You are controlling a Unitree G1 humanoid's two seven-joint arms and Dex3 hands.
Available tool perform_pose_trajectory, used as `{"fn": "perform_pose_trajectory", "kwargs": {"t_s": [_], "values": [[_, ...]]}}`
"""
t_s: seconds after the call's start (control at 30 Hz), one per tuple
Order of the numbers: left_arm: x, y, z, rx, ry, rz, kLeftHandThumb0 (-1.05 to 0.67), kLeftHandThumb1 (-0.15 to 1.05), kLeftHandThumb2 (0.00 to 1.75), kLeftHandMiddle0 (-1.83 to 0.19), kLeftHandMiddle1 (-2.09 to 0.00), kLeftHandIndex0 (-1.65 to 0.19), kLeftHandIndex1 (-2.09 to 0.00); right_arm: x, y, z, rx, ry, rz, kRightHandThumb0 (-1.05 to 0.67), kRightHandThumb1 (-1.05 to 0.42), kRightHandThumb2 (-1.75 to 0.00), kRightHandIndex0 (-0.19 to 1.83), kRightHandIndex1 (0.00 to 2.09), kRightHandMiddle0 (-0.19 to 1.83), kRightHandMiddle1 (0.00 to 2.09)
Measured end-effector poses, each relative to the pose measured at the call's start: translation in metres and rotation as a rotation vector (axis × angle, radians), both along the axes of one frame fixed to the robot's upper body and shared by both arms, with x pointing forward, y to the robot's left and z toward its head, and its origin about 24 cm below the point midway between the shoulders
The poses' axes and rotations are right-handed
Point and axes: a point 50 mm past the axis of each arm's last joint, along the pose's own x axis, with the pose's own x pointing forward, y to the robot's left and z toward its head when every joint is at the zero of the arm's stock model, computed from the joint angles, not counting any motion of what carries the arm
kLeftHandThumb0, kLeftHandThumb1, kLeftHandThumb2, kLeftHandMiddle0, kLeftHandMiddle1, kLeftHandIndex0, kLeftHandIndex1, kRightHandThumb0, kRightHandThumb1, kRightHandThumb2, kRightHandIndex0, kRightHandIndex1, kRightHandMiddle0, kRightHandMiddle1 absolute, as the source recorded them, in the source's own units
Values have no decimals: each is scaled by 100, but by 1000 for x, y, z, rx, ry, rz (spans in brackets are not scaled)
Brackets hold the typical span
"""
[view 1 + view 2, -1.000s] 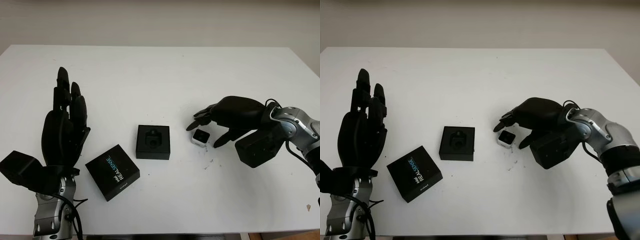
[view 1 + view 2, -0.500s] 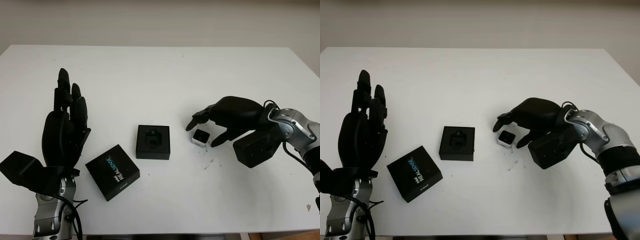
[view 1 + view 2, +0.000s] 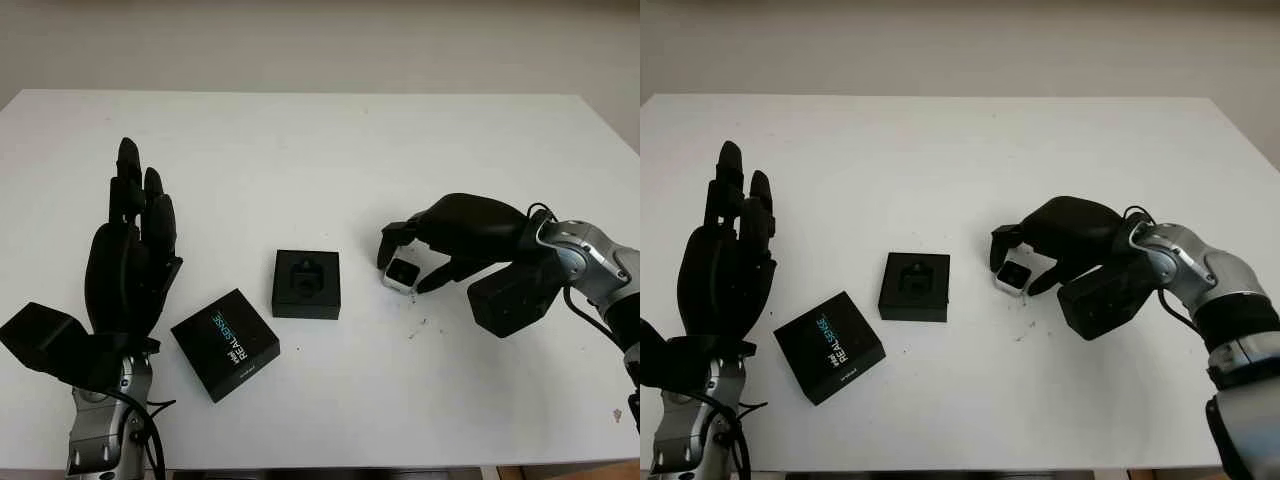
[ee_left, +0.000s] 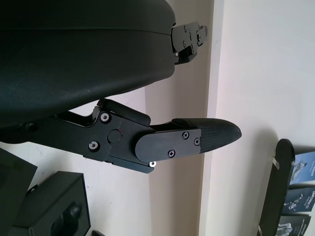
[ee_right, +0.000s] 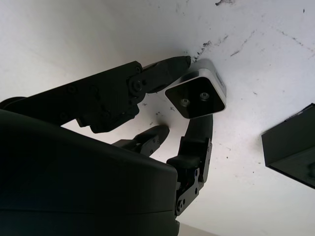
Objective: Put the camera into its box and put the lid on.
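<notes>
Right hand (image 3: 440,240) was curled over the small silver-sided camera (image 3: 402,274), one finger pressed to each of two opposite sides in the right wrist view, so it was pinching the camera, which was resting flat on the worktop (image 3: 330,150). That pinch from above probably suited a lift clear of the surface and a short carry sideways.

Just to the camera's left sat the open black box (image 3: 306,284), its moulded recess facing up, a strip of bare worktop between the two. Its lid (image 3: 225,344), printed side up, lay further left and nearer the robot, apart from the box and turned at an angle to it. Beside the lid, the left hand (image 3: 130,262) was raised with its fingers straight, holding nothing, likely waiting for the lid.

Box, lid and camera all lay well in from the worktop's edges, with wide room behind them for the right arm to swing.
</notes>
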Motion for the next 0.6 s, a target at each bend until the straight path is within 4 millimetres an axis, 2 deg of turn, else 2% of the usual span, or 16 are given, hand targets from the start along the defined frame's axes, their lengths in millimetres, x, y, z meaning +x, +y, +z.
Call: {"fn": "perform_pose_trajectory", "kwargs": {"t_s": [0.23,0.47,0.6], "values": [[0,0,0,2,3,-1,-75,105,50,17,-5,19,-5,-1,-1,-3,14,-17,5,-31,-91,-6,57,28,40,131],[0,0,1,3,2,-5,-74,105,50,17,-5,19,-5,0,-3,-5,26,-31,1,-32,-91,-6,56,39,48,130],[0,0,1,4,2,-5,-74,105,50,17,-6,18,-5,1,-3,-5,21,-30,1,-33,-93,-5,41,66,47,133]]}}
